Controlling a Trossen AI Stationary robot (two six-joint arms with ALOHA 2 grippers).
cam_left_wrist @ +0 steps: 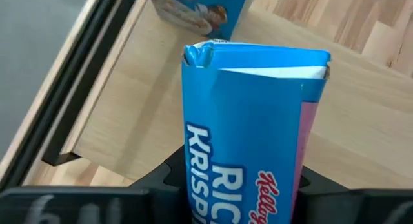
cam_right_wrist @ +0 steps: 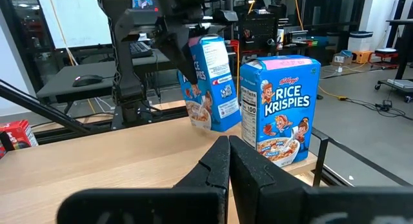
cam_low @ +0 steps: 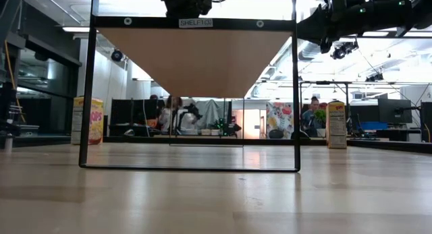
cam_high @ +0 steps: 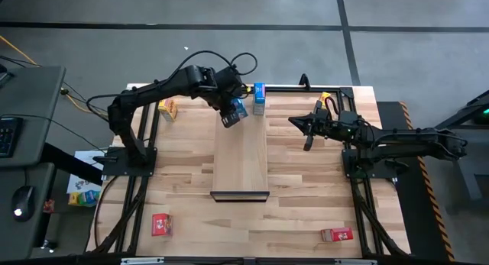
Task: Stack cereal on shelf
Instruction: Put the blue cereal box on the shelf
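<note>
Left gripper (cam_high: 232,114) clamping tilted blue cereal box (cam_high: 237,110) over shelf (cam_high: 240,154) far end, beside standing blue box (cam_high: 259,98); right gripper (cam_high: 308,135) closed, idling; four boxes remaining

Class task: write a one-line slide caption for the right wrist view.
Left hand holds a tilted blue cereal box beside an upright blue Rice Krispies box on the shelf.

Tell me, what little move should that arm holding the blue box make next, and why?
Probably lower it and straighten it. The left claw grips a tilted blue cardboard cereal box above the far end of the long pale wooden shelf plank, beside a second blue cereal box already standing upright there. The right claw waits shut, off to the side.
</note>
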